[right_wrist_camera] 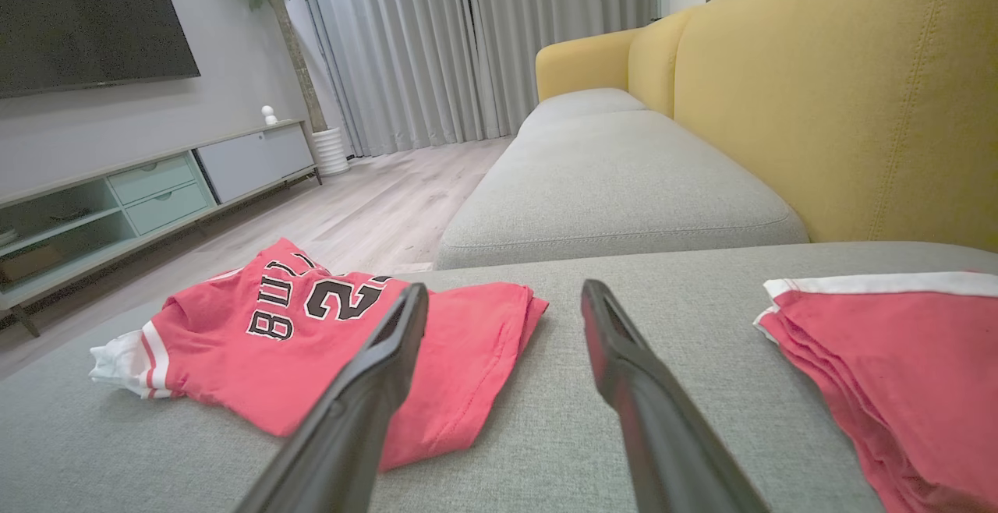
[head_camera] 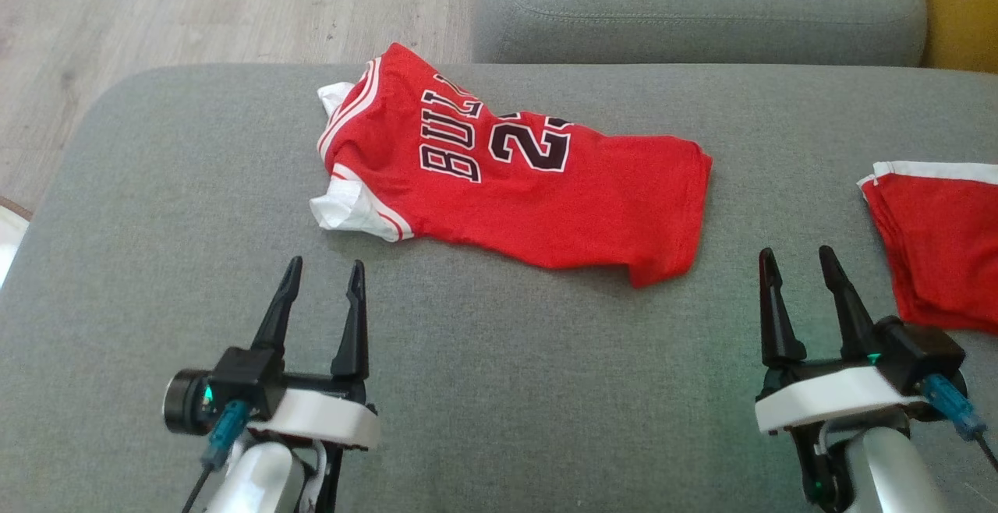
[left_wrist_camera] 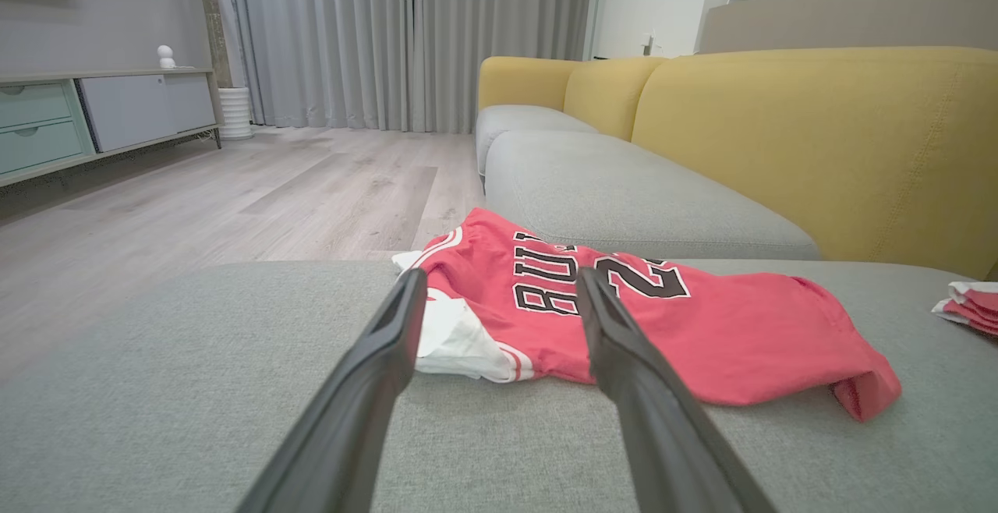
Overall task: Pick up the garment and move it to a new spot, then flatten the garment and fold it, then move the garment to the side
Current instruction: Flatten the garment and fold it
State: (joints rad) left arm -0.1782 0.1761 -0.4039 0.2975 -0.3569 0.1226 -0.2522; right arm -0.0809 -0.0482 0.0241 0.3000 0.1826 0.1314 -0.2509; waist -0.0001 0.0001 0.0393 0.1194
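Here, a limp red jersey (head_camera: pixel 507 185) lies rumpled at twelve o'clock on the sofa cushion (head_camera: pixel 468 412); left pincer (head_camera: pixel 326 263), seven o'clock, and right pincer (head_camera: pixel 797 252), four o'clock, gape empty.
Light, soft, floppy, I judge: pinch the white sleeve (head_camera: pixel 343 213) and the hem corner (left_wrist_camera: pixel 861 392). The left wrist view reveals that corner curled under, which the head view flattens.

A red jersey (head_camera: pixel 546 201) with white trim and black lettering lies rumpled and creased on the grey cushion (head_camera: pixel 468 388). It sits near the cushion's far edge, white-trimmed shoulders toward the left edge, hem toward the right.
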